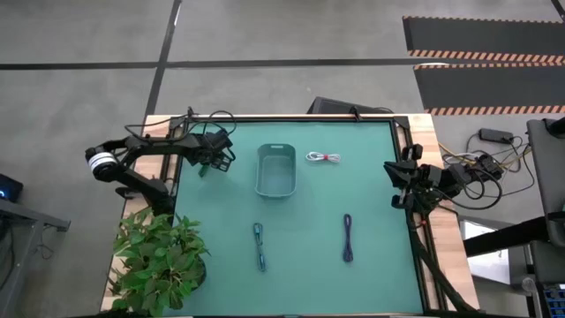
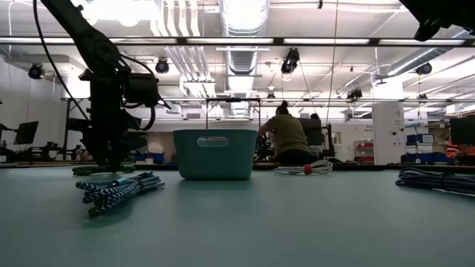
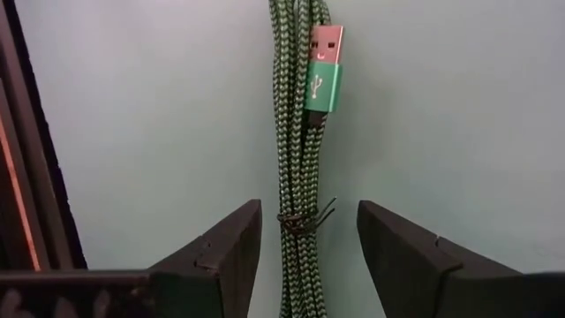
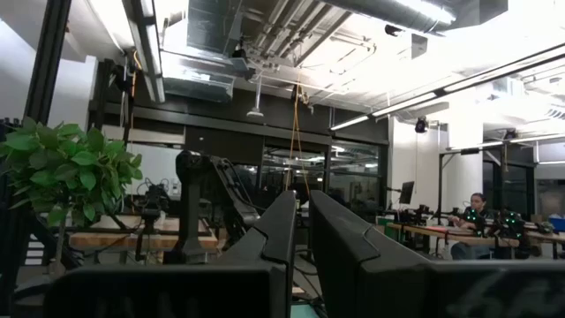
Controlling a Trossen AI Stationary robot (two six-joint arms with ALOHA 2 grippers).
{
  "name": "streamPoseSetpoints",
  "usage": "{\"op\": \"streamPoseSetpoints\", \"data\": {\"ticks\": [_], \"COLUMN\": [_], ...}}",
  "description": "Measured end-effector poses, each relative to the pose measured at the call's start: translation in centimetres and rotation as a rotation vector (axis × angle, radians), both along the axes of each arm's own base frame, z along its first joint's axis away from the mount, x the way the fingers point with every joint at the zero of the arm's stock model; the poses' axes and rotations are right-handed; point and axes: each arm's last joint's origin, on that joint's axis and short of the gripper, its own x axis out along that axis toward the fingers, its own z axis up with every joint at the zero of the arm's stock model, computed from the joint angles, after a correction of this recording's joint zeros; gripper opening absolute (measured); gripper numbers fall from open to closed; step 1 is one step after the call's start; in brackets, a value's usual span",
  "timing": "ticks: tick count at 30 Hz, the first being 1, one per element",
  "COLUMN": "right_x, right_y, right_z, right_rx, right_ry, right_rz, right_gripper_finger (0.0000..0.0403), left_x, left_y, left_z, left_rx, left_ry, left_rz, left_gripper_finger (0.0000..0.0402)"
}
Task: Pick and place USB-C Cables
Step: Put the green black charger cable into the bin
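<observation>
The dark green cable bundle (image 3: 298,168) lies flat on the green mat, its green USB plug (image 3: 323,71) on top. My left gripper (image 3: 307,231) is open and points down over it, one finger on each side of the bundle's wire tie, touching neither. In the high view this gripper (image 1: 210,162) is at the mat's far left. The blue bundle (image 1: 259,246), the purple bundle (image 1: 348,238) and the white bundle with a red tie (image 1: 323,157) lie on the mat. My right gripper (image 4: 302,238) is shut and waits at the table's right edge (image 1: 404,184).
A teal bin (image 1: 275,170) stands on the mat between the green and white bundles, also seen in the low view (image 2: 215,154). A potted plant (image 1: 159,256) sits at the near left corner. People work in the room behind the table (image 2: 286,133).
</observation>
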Motion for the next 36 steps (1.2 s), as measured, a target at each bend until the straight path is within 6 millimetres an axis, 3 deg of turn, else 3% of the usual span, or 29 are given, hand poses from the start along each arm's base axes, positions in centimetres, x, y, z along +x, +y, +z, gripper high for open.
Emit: {"op": "streamPoseSetpoints", "data": {"ticks": [10,26,36], "right_x": [0.00,0.00,0.00], "right_y": [0.00,0.00,0.00], "right_z": [0.00,0.00,0.00], "right_rx": [0.000,0.000,0.001], "right_ry": [0.000,0.000,0.000], "right_rz": [0.000,0.000,0.000], "right_gripper_finger": [0.0027,0.0027,0.0027], "left_x": [0.13,-0.02,0.02], "left_y": [0.09,-0.02,-0.06], "left_z": [-0.40,-0.17,-0.14], "left_rx": [-0.008,-0.008,-0.005], "left_ry": [0.014,0.004,-0.006], "left_rz": [0.006,0.009,0.027], "left_gripper_finger": [0.0165,0.0033,0.0016]}}
